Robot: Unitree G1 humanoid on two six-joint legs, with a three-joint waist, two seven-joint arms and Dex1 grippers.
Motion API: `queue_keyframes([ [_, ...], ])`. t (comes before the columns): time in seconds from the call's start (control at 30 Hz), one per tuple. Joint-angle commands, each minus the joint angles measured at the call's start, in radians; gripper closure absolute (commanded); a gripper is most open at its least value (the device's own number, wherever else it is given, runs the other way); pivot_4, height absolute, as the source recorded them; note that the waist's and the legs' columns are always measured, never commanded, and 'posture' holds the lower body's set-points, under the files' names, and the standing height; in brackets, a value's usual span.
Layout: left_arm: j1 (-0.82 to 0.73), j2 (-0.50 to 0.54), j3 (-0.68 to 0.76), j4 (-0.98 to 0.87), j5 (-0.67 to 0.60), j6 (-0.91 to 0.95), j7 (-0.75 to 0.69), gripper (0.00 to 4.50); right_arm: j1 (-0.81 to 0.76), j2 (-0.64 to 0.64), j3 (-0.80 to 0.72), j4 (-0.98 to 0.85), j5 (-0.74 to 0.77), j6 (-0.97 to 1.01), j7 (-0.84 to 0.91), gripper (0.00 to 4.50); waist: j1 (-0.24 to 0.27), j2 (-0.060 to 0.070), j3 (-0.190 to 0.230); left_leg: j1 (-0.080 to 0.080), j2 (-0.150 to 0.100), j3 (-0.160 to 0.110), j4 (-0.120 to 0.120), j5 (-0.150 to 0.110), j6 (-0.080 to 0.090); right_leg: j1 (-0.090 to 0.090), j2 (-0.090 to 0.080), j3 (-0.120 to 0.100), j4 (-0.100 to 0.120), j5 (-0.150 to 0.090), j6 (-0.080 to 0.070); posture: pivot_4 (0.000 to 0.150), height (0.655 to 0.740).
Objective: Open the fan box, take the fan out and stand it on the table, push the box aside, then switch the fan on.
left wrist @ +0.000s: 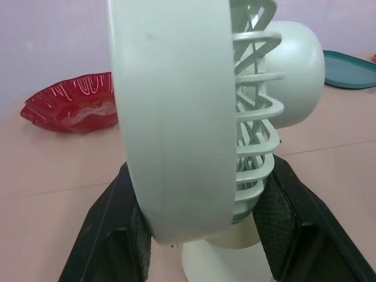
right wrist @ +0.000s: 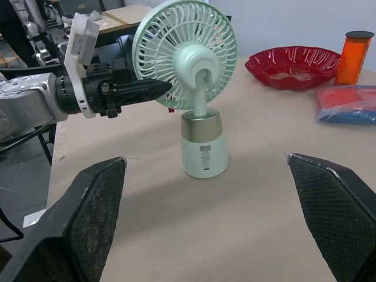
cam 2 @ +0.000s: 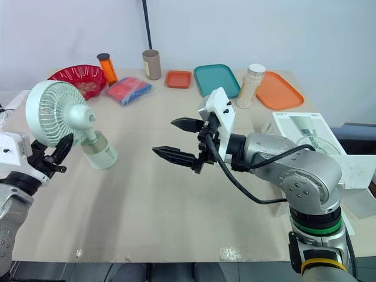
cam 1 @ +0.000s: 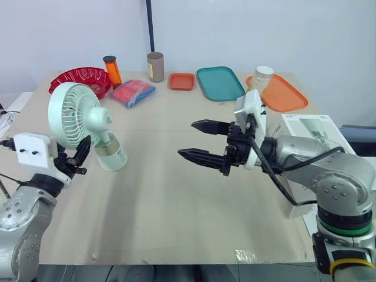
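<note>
A mint-green desk fan point(cam 1: 76, 114) stands on its round base point(cam 1: 111, 155) at the left of the table, its head tilted back. My left gripper point(cam 1: 81, 160) is shut on the lower rim of the fan's cage, and its black fingers point(left wrist: 120, 235) press on both sides of the rim. My right gripper point(cam 1: 187, 139) hovers open over the middle of the table, pointing at the fan from well over a hand's width away, with nothing between its fingers point(right wrist: 88, 217). The white fan box point(cam 1: 311, 132) lies at the table's right edge, partly hidden behind my right arm.
Along the back stand a red bowl point(cam 1: 82, 77), an orange bottle point(cam 1: 111, 70), a blue and red packet point(cam 1: 132, 93), a brown cup point(cam 1: 155, 66), a small orange tray point(cam 1: 181, 81), a teal tray point(cam 1: 218, 82), a white jar point(cam 1: 261, 79) and an orange tray point(cam 1: 282, 94).
</note>
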Motion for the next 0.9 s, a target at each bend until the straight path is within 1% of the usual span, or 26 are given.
queue_keyframes([
  [0.03,-0.061,-0.003,-0.023,-0.107,-0.047,0.028,0.037,2.65,-0.003,0.000,-0.009,-0.039,0.007,-0.011,-0.008,0.00,0.001,0.000,0.000,-0.001,0.000,-0.001,0.000,0.000,0.000,0.000,0.000,-0.001,0.000,0.000,0.000,0.150,0.7400],
  [0.33,-0.099,0.004,-0.086,-0.164,-0.073,0.080,0.053,2.65,-0.007,0.019,0.023,-0.032,-0.026,-0.005,-0.051,0.00,-0.001,0.000,0.000,-0.003,0.000,-0.001,0.001,0.000,0.000,-0.002,0.000,-0.001,0.000,0.000,0.000,0.150,0.7400],
  [0.47,-0.156,-0.036,-0.169,-0.180,-0.064,0.101,0.101,2.65,-0.034,0.046,0.075,-0.008,-0.077,0.013,-0.093,0.00,-0.001,0.000,0.000,-0.003,0.000,-0.002,0.001,0.000,-0.001,-0.002,0.000,-0.001,0.000,0.000,0.000,0.150,0.7400],
  [0.57,-0.180,-0.053,-0.202,-0.185,-0.067,0.111,0.117,2.65,-0.058,0.060,0.145,0.024,-0.169,0.001,-0.100,0.00,-0.002,0.000,0.000,-0.003,0.000,-0.001,0.001,0.000,-0.001,-0.002,0.000,-0.001,0.000,0.000,0.000,0.150,0.7400],
  [0.7,-0.215,-0.068,-0.241,-0.191,-0.066,0.124,0.138,2.65,-0.081,0.098,0.174,0.060,-0.221,0.007,-0.113,0.00,-0.002,0.000,0.000,-0.003,0.000,-0.002,0.001,0.001,-0.001,-0.003,0.000,-0.001,0.000,0.000,0.000,0.150,0.7400],
  [0.9,-0.207,-0.107,-0.255,-0.209,-0.095,0.172,0.184,2.65,-0.102,0.143,0.214,0.131,-0.337,-0.014,-0.122,0.00,-0.002,0.000,0.000,-0.004,0.000,-0.002,0.001,0.001,-0.001,-0.003,0.000,-0.001,0.000,0.000,0.000,0.150,0.7400],
])
